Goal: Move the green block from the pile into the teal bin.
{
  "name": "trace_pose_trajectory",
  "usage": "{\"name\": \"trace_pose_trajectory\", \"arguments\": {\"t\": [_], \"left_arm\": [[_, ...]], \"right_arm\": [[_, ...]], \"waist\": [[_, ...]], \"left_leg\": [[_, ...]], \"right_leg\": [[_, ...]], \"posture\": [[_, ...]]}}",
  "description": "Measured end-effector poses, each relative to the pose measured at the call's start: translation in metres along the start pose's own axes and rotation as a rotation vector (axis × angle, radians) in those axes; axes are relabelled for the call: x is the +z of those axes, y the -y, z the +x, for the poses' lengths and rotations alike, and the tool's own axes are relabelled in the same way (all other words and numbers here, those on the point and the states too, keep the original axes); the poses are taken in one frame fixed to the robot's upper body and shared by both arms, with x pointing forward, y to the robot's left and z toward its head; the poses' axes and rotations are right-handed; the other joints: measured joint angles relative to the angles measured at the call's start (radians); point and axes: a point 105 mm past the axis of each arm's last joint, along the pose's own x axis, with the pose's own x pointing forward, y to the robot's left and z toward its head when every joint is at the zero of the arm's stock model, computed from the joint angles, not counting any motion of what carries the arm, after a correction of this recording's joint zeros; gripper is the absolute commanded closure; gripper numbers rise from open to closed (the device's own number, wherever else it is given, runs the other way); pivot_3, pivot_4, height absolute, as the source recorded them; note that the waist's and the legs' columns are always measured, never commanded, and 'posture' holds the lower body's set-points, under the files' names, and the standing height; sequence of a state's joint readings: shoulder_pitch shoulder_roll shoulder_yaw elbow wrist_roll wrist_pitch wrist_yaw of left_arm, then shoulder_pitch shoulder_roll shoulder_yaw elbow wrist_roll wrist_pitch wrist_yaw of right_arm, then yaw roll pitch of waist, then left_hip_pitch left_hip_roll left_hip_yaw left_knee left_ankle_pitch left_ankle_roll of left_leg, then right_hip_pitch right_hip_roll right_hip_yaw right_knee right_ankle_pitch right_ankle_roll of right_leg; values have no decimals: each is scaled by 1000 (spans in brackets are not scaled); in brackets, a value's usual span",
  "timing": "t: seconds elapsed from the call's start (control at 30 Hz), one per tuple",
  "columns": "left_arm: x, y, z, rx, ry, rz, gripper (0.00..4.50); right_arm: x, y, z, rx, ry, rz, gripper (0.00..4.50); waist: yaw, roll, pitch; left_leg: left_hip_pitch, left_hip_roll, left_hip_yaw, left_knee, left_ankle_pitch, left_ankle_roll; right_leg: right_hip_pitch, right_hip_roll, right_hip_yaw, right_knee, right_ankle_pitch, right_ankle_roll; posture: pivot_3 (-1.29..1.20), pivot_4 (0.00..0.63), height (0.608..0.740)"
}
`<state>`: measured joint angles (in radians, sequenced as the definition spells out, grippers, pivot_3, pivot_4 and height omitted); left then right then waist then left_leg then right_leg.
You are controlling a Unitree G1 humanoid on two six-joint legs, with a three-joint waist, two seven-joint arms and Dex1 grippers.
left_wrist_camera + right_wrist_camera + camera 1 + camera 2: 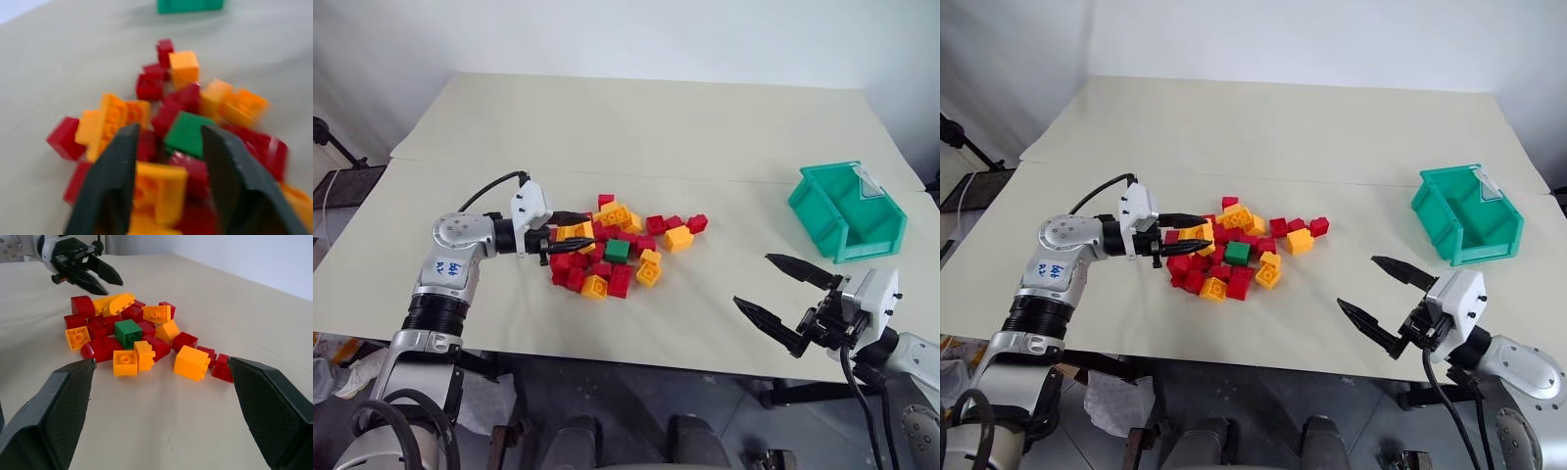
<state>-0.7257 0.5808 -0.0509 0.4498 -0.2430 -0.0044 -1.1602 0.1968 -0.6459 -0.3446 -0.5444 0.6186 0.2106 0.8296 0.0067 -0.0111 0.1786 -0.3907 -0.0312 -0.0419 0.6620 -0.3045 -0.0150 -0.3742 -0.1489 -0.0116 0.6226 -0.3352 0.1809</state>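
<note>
The green block (pixel 617 251) lies in the middle of the pile (pixel 646 242) of red and yellow bricks at the table's centre. My left gripper (pixel 589 228) hovers open at the pile's left edge and points right toward the block. In the left wrist view its fingers (pixel 117 166) straddle a yellow brick (pixel 159 188), with the green block (pixel 188 133) just beyond the tips. My right gripper (pixel 753 280) stands wide open near the front edge at the right, empty and facing the pile. The teal bin (pixel 813 211) sits at the far right.
The table's front edge (pixel 636 352) runs close below my right gripper. A crease (pixel 705 178) crosses the tabletop behind the pile. Bare table lies between the pile and the bin.
</note>
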Motion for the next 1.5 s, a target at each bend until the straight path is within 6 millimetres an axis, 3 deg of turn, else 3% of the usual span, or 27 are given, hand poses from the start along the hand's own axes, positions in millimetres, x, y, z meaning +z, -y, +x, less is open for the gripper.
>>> {"name": "trace_pose_trajectory", "arguments": {"t": [0.13,0.17,0.33,0.6,0.77,1.5], "left_arm": [[4,7,12,-52,-23,26,164],[5,9,17,-64,-29,21,26],[-1,14,35,-115,-127,22,26],[-2,1,54,-89,-223,1,26],[-7,2,57,-109,-251,-8,1168],[-12,-4,62,-230,-410,49,1168]], "right_arm": [[1,0,1,15,-4,-5,0],[2,0,2,18,-2,-6,0],[1,0,2,20,-7,-1,0],[0,-1,3,21,-13,7,0],[1,-4,5,31,-11,10,0],[3,-7,8,39,-5,19,0]], "waist": [[11,0,0],[13,0,0],[14,0,0],[13,0,0],[12,0,0],[6,0,0]], "left_leg": [[0,0,0,1,0,1],[0,0,0,1,0,1],[0,0,1,0,0,1],[0,-1,1,1,0,1],[0,0,1,1,0,1],[0,0,4,2,0,1]], "right_leg": [[0,0,0,0,0,0],[0,0,0,0,0,0],[0,0,0,1,0,0],[-1,0,0,1,0,0],[-1,0,0,2,0,0],[-1,0,0,3,0,0]], "posture": [[0,150,740],[0,150,740],[0,150,740],[0,150,740],[0,150,740],[0,150,740]]}}
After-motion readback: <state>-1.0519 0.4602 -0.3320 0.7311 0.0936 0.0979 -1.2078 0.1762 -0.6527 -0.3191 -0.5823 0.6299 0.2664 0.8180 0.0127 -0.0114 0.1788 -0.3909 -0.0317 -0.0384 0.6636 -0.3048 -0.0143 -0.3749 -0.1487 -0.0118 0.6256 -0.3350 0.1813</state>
